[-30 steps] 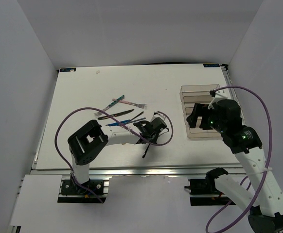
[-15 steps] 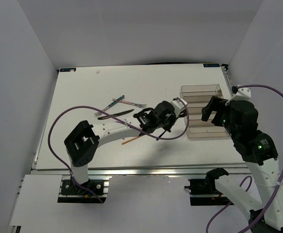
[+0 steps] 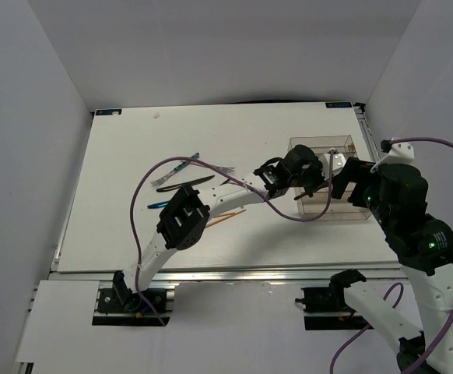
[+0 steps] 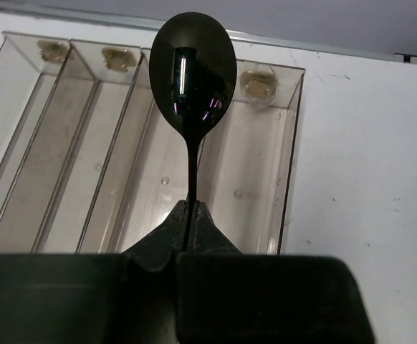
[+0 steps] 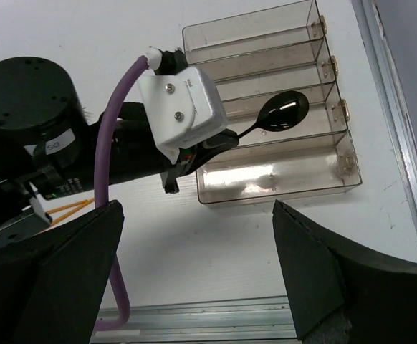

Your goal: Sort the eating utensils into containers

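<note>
My left gripper [image 3: 312,178] is shut on the thin handle of a black spoon [image 4: 194,64] and holds it over the clear brownish tray [image 3: 320,141]. In the right wrist view the spoon's bowl [image 5: 284,112] is over the compartment second from the near side of the tray [image 5: 266,195]. In the left wrist view my left gripper [image 4: 189,209] pinches the handle, with empty compartments [image 4: 87,143] below. My right gripper [image 5: 194,279] is open and empty, high above the table beside the tray; it also shows in the top view [image 3: 349,181].
Left of the arms lie forks [image 3: 203,165], a black knife [image 3: 186,183], a blue piece [image 3: 158,205] and wooden chopsticks [image 3: 226,216]. The left arm's purple cable [image 5: 112,172] hangs near the tray. The table's right edge rail [image 3: 364,125] runs close behind the tray.
My left gripper has carried the black spoon from the pile rightward to above the tray. The right arm has drawn back to the right and risen.
</note>
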`<state>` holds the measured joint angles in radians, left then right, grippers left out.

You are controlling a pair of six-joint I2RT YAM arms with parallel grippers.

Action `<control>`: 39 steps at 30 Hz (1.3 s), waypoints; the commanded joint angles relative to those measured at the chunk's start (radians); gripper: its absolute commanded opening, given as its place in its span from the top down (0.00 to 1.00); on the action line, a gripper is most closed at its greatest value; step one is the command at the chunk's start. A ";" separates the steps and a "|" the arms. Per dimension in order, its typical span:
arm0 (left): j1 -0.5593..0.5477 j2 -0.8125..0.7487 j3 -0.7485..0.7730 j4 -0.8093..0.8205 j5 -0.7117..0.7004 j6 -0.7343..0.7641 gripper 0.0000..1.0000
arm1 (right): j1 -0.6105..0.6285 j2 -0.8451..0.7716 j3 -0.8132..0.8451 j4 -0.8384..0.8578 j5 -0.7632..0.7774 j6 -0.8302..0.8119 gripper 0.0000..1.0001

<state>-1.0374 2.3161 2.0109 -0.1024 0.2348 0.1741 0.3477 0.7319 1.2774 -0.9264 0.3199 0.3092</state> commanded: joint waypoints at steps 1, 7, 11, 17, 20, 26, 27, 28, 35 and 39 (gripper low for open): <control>-0.006 0.012 0.066 0.095 0.095 0.053 1.00 | 0.008 0.001 0.048 -0.014 -0.065 -0.009 0.11; -0.006 0.083 0.121 0.234 0.167 -0.030 1.00 | 0.007 0.003 0.039 -0.012 -0.079 -0.013 0.11; -0.006 0.115 0.158 0.248 0.192 -0.061 1.00 | 0.008 0.001 0.031 -0.006 -0.077 -0.016 0.11; -0.006 0.169 0.149 0.216 0.189 -0.025 1.00 | 0.010 -0.022 0.016 -0.002 -0.077 -0.021 0.11; -0.006 0.192 0.147 0.172 0.192 0.007 1.00 | 0.013 -0.028 0.005 0.001 -0.079 -0.024 0.11; -0.006 0.193 0.117 0.113 0.178 0.057 1.00 | 0.017 -0.029 -0.019 0.020 -0.093 -0.032 0.11; -0.006 0.190 0.112 0.112 0.181 0.057 1.00 | 0.019 -0.028 -0.026 0.026 -0.097 -0.033 0.11; -0.006 0.190 0.112 0.107 0.193 0.053 0.99 | 0.017 -0.026 -0.033 0.024 -0.096 -0.033 0.11; -0.012 0.160 0.104 0.127 0.189 0.012 0.49 | 0.019 -0.023 -0.029 0.020 -0.090 -0.039 0.11; -0.012 0.092 0.037 0.202 0.146 -0.039 0.26 | 0.019 -0.019 -0.003 0.015 -0.082 -0.036 0.11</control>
<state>-1.0431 2.5435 2.0880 0.0368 0.4046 0.1772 0.3622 0.7116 1.2400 -0.9401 0.2325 0.2810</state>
